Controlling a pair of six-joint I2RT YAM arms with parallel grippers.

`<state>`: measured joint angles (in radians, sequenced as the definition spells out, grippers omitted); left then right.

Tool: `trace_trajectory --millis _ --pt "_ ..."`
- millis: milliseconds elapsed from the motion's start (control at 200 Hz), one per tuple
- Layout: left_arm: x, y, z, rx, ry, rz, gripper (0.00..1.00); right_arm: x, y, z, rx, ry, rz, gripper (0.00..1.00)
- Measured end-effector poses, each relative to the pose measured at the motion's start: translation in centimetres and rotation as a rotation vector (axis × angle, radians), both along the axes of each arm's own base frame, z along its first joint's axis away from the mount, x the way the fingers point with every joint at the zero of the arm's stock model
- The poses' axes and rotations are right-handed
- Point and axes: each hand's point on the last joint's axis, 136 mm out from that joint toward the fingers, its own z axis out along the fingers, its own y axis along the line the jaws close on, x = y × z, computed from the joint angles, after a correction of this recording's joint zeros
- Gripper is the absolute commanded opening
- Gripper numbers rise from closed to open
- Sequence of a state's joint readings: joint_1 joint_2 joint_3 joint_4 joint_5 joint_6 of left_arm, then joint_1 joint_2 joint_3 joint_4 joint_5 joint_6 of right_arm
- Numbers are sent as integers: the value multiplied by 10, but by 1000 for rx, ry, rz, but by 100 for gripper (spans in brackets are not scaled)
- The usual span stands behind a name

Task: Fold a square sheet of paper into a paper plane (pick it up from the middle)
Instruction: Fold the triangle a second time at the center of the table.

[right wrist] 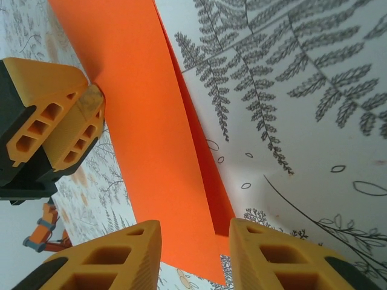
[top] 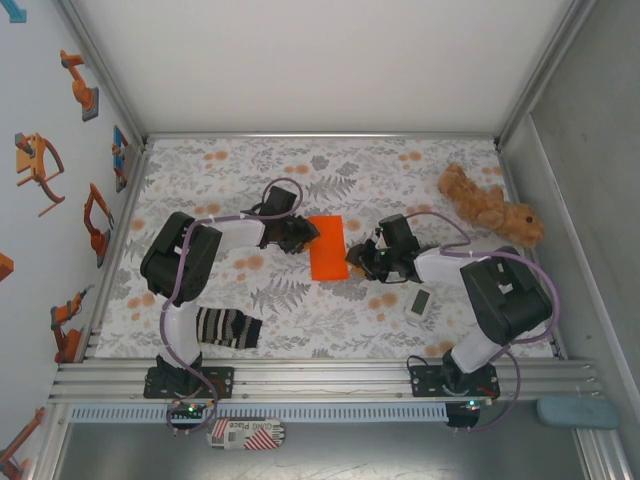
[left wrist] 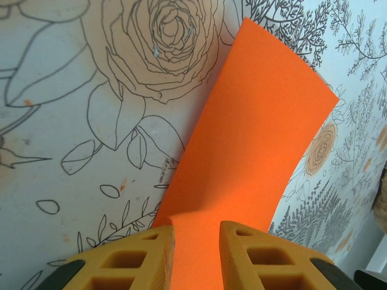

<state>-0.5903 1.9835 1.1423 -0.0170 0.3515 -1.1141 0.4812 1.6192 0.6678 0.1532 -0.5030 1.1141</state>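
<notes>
The paper is lying at the middle of the table. The left fingers are sitting at its left edge, and the right fingers at its near right corner. A sock is lying at the near left. A plush toy is lying at the far right, well apart from the paper.

Black-and-white arms with purple cables and orange, honeycombed claw fingers.

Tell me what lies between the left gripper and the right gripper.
The bright orange, folded sheet of paper lies between the left gripper and the right gripper, reaching both; the top external view shows this plainly.
</notes>
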Motion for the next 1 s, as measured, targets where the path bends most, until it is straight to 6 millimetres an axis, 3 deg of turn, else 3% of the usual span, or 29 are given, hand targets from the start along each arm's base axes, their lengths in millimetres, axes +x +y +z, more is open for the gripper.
trace_trajectory --millis 546,1002 --pt "0 0 0 -1 0 0 27 -12 15 -4 39 32 38 30" --pt "-1 0 0 -4 1 -3 27 -17 2 -4 -25 31 14 31"
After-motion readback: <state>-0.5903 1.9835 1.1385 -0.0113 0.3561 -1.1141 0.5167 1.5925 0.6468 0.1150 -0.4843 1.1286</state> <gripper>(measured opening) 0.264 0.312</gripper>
